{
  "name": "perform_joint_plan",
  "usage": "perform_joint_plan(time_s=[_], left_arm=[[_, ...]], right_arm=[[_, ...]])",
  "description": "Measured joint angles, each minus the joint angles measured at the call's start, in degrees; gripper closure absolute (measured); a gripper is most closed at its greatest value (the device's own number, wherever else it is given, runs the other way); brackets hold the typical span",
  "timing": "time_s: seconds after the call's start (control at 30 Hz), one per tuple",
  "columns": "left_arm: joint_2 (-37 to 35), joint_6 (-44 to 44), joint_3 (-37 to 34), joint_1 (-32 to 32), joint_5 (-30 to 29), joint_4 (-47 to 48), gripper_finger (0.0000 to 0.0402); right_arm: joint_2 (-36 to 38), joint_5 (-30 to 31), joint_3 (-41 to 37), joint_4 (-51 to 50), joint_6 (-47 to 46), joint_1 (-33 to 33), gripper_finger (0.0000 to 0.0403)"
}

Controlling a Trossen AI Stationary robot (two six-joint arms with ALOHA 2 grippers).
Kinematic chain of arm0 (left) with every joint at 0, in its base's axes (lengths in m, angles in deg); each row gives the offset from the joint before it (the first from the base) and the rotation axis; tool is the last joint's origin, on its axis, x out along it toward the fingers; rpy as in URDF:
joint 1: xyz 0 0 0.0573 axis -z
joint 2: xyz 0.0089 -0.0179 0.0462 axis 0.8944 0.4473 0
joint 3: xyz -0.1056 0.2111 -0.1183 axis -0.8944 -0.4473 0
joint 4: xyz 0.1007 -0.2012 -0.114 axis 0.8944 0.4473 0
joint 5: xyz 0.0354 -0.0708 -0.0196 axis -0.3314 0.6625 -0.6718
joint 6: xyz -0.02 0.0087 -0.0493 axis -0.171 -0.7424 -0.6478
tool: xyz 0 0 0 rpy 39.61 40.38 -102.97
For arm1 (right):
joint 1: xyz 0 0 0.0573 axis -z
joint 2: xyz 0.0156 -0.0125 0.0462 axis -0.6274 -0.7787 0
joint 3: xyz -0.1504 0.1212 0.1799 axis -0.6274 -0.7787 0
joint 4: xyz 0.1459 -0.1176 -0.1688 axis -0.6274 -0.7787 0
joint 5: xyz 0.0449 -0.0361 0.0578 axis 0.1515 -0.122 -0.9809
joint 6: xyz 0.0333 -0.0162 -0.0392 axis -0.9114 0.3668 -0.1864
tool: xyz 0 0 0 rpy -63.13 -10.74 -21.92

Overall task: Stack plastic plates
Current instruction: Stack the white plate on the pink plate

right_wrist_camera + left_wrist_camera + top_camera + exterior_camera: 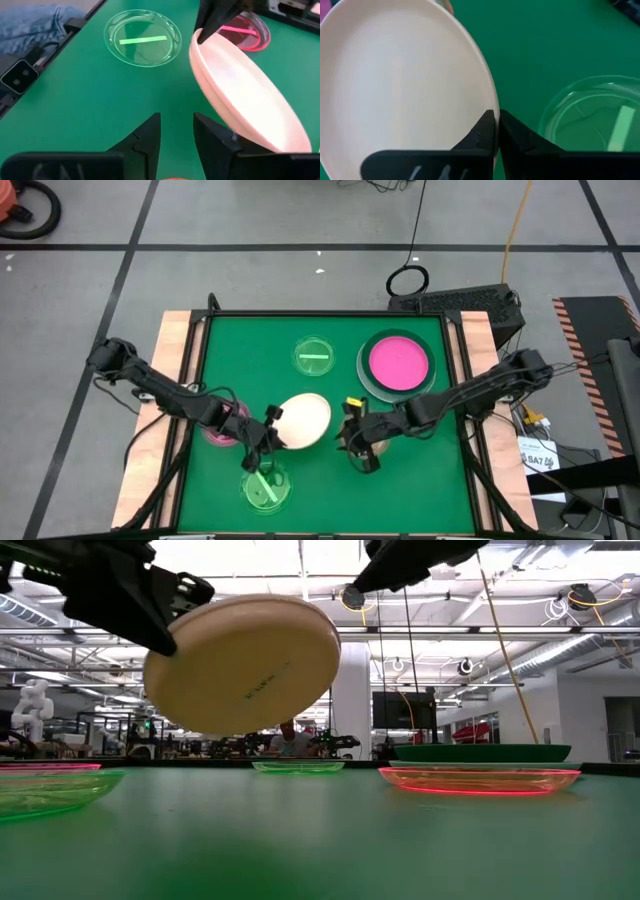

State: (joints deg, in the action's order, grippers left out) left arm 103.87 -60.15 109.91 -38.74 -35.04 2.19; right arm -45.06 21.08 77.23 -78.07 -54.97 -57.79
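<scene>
My left gripper (270, 432) is shut on the cream plate (304, 422), which is also in the low view (245, 660). My right gripper (177, 135) is open just right of that plate and touches nothing. The hot-pink plate (398, 362) lies in the dark-green plate (364, 375) at the far right. One translucent green dish (313, 355) rests flat at the far middle, another (263, 488) at the near left. A translucent pink dish (220, 430) lies under my left arm. A reddish translucent dish (480, 780) sits below my right gripper. No pale-blue plate shows. My left gripper pinches the cream plate's rim (489, 107) on its left near side, one finger on the inner face and one on the underside. The fingers come from the table's left, slanting down. The plate is lifted clear and tilted, its underside (250, 670) facing the near edge.
Wooden borders (175, 370) frame the green mat (250, 360) left and right. Bare mat lies at the far left and near right. People and equipment show in the room beyond the table.
</scene>
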Motion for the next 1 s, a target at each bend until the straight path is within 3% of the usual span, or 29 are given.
perform_joint_plan(time_s=[0.23,0.57,0.87,1.0], left_arm=[[0.0,-3.53,0.0,2.82,0.2,-0.21,0.039],[0.0,-4.64,-0.02,5.5,0.23,-3.27,0.039],[0.0,-3.52,-0.02,6.96,1.85,-4.46,0.039],[0.0,-1.73,-0.02,7.28,4.82,-6.29,0.039]], right_arm=[[0.13,3.2,0.58,-1.24,3.29,0.04,0.0283],[-0.18,3.19,0.58,-0.06,6.33,0.32,0.0198],[-0.99,2.44,0.32,0.61,6.45,0.98,0.0197],[-2.64,-3.22,-0.1,2.49,7.12,1.35,0.0202]])
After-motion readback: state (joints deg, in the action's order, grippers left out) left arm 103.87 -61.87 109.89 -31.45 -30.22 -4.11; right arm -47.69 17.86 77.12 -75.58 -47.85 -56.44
